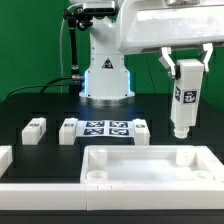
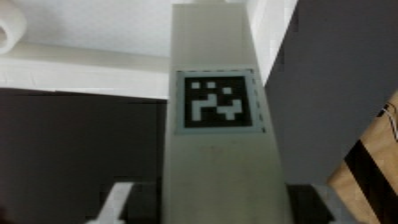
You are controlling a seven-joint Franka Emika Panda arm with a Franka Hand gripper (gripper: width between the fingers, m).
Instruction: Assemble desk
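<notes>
My gripper [image 1: 186,70] is shut on a white square desk leg [image 1: 184,103] and holds it upright, tag facing out, in the air. The leg's lower end hangs a little above the far right corner of the white rimmed tabletop panel [image 1: 100,158], which lies at the front of the table. In the wrist view the leg [image 2: 217,120] fills the middle, its tag showing, with my gripper [image 2: 214,205] closed on it and one fingertip [image 2: 125,200] on each side. Three more legs lie loose: one at the exterior view's left [image 1: 35,128], two [image 1: 70,130] [image 1: 141,128] flanking the marker board.
The marker board [image 1: 105,129] lies flat behind the tabletop panel. The robot base [image 1: 105,75] stands at the back centre. Low white border rails run along the front [image 1: 50,197] and the left edge [image 1: 5,156].
</notes>
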